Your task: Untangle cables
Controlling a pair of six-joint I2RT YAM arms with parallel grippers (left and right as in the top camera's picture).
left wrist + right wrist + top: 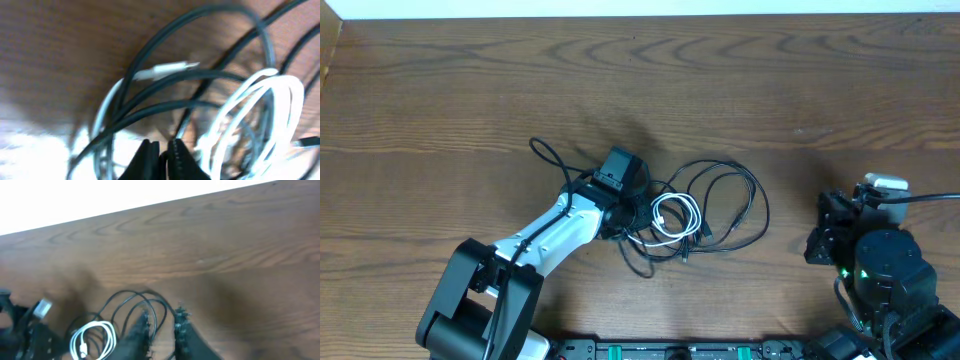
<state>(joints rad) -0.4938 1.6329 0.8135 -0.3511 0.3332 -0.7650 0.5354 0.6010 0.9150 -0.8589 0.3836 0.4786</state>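
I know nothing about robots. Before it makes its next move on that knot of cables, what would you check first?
1. Left gripper at the tangle: ok. Its tips sit closed right among the black cables and the white cable.
2. A strand really pinched in the left gripper: cannot tell. The closed tips hide it.
3. Cables separated: not ok. The white cable's loops cross over the black cables.
4. Right gripper free to help: ok. It is slightly open, holds nothing, and sits well off to the side of the pile.
5. Room on the table to draw strands apart: ok. Bare wood surrounds the pile.
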